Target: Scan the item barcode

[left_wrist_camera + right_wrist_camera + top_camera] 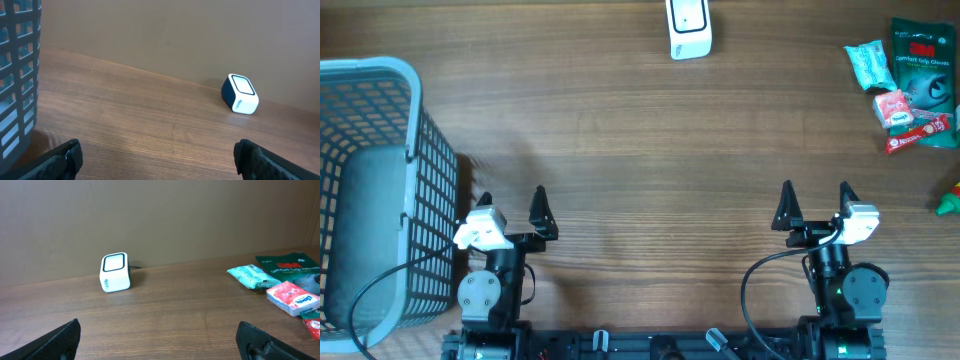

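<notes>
A small white barcode scanner (pixel 688 28) stands at the far middle edge of the table; it also shows in the left wrist view as scanner (pixel 240 94) and in the right wrist view as scanner (pixel 115 272). Several packaged items lie at the far right: a teal packet (pixel 869 63), a dark green glove pack (pixel 924 68), a pink-and-white packet (pixel 893 108) and a red packet (pixel 921 133). My left gripper (pixel 512 195) and right gripper (pixel 815 190) both stand open near the front edge, nothing between their fingers, far from scanner and items.
A tall blue-grey mesh basket (pixel 380 190) fills the left side, right beside the left arm. A small green object (pixel 949 203) pokes in at the right edge. A wall (pixel 160 215) rises behind the table.
</notes>
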`<state>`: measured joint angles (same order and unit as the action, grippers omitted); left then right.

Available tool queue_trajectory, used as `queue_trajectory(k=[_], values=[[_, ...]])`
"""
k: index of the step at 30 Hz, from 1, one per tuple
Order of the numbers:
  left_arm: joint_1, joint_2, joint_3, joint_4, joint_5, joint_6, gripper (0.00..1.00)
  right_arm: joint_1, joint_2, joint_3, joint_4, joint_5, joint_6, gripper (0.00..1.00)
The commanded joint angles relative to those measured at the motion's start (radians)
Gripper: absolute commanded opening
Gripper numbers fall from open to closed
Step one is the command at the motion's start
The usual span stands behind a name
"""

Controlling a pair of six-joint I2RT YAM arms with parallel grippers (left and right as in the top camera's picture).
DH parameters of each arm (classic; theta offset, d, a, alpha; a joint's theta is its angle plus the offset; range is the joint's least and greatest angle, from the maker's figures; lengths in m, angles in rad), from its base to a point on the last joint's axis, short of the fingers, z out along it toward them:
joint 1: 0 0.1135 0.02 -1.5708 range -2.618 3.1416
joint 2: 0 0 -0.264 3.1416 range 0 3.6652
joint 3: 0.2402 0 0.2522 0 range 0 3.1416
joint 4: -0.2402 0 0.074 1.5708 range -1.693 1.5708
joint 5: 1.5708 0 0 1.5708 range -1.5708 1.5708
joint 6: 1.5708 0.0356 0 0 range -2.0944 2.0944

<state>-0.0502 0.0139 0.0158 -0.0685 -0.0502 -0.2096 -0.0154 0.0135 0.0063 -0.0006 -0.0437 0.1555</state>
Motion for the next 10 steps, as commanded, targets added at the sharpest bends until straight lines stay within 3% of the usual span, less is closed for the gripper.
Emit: queue_trajectory(k=[1,10], values=[[0.008,-0.007,-0.01,-0.002,0.016,0.023,1.0,0.006,-0.009,-0.001,0.002,-0.004,-0.014,1.0],[0.008,-0.008,-0.01,-0.002,0.016,0.023,1.0,0.006,-0.009,-0.001,0.002,-0.004,-0.014,1.0]])
